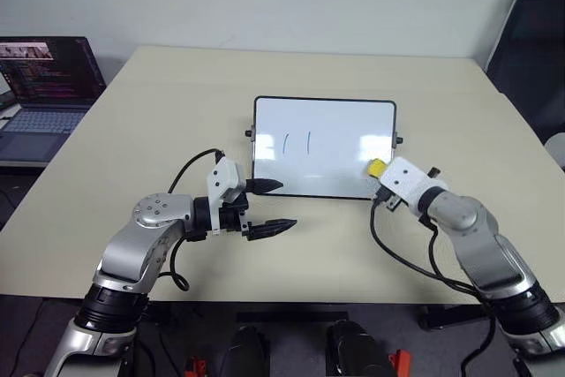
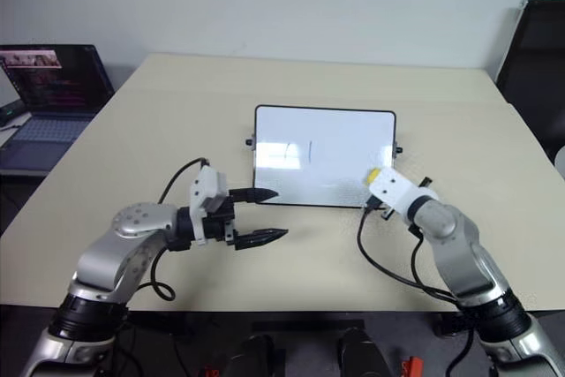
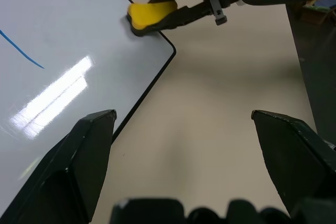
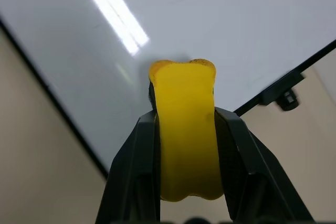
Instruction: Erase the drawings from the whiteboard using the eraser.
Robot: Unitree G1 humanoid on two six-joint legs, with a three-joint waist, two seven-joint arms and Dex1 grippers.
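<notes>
The whiteboard point(image 1: 323, 147) lies flat in the middle of the beige table, black-framed, with the drawings point(image 1: 297, 143), two short blue strokes, left of its centre. My right gripper point(image 1: 378, 170) is shut on the yellow eraser point(image 4: 186, 135), which hangs over the board's near right corner. Its dark underside faces the board; contact cannot be told. In the left wrist view the eraser point(image 3: 151, 14) shows at that same corner. My left gripper point(image 1: 272, 207) is open at the board's near left edge, one fingertip over the frame, the other over bare table.
An open laptop point(image 1: 40, 94) sits on a side surface at the far left. A dark chair point(image 1: 534, 50) stands beyond the table's right edge. The beige table point(image 1: 177, 112) has free room around the board.
</notes>
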